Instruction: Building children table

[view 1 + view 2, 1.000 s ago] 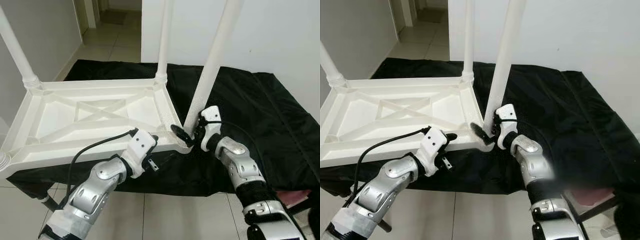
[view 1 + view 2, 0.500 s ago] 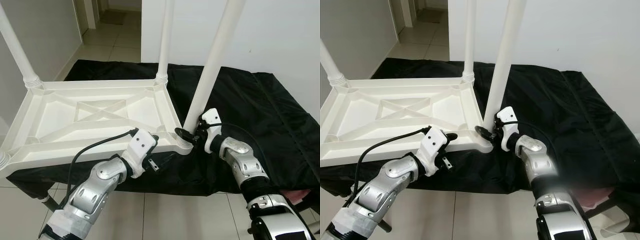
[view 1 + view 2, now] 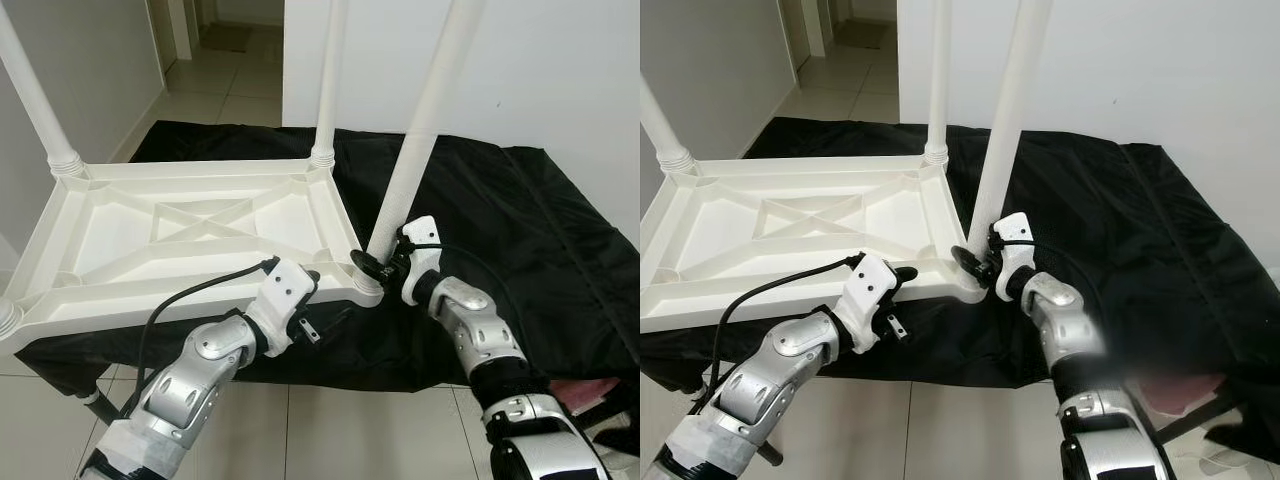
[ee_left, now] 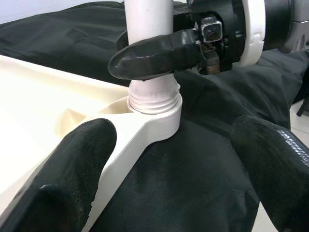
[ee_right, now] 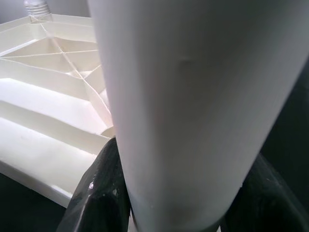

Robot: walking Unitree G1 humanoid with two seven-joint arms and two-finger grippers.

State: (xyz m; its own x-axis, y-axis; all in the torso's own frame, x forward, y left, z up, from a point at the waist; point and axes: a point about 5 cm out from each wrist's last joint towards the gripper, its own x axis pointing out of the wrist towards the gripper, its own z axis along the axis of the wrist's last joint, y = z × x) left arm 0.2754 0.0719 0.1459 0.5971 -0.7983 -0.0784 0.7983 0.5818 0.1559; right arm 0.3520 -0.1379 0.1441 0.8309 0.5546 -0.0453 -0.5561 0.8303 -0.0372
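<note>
Right hand (image 3: 381, 266) clasps leg (image 3: 420, 140); left hand (image 3: 318, 290) seemingly steadies tabletop (image 3: 150, 240).

Both arms reach forward, left gripper (image 4: 164, 159) jaws spread, right gripper (image 3: 385, 265) jaws clamped.

white wall (image 3: 560, 70), tiled floor (image 3: 215, 95), black cloth (image 3: 520, 210)

Tight at the near corner socket (image 4: 153, 112): right gripper (image 3: 378, 262) clamped round the table leg (image 3: 420, 130), left gripper (image 3: 325, 295) spread open just beside the tabletop edge (image 3: 150, 310). Plenty of open black cloth (image 3: 520, 220) further right.
</note>
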